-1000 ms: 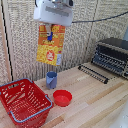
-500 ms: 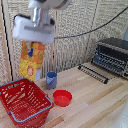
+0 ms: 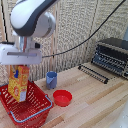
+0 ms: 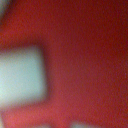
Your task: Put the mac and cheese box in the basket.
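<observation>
Exterior view shows the big white arm (image 3: 32,19) in the upper left of the frame. Its end effector (image 3: 20,64) hangs down at the left and pinches the top of the carton (image 3: 18,83). The carton is orange-yellow with red print. It hangs a bit tilted, and its lower part is inside the basket (image 3: 35,111), near the back left side. You cannot tell if its bottom touches the basket floor.

The basket is red mesh with a blue-grey handle. It sits on the desk (image 3: 95,107) in the lower left of the frame. A blue cup (image 3: 51,79) stands on the desk just behind the basket's right corner, near the middle of the frame. A small red bowl (image 3: 62,97) sits on the desk just right of the basket, in front of the cup. A dark toaster oven (image 3: 113,56) stands at the right edge, well apart from the basket. A dark rack (image 3: 93,73) lies on the desk in front of it. A black cable (image 3: 95,31) runs from the arm up to the upper right of the frame.

The wrist view is a blur. It is almost all red, with a pale patch on one side. Nothing clear can be made out in it.
</observation>
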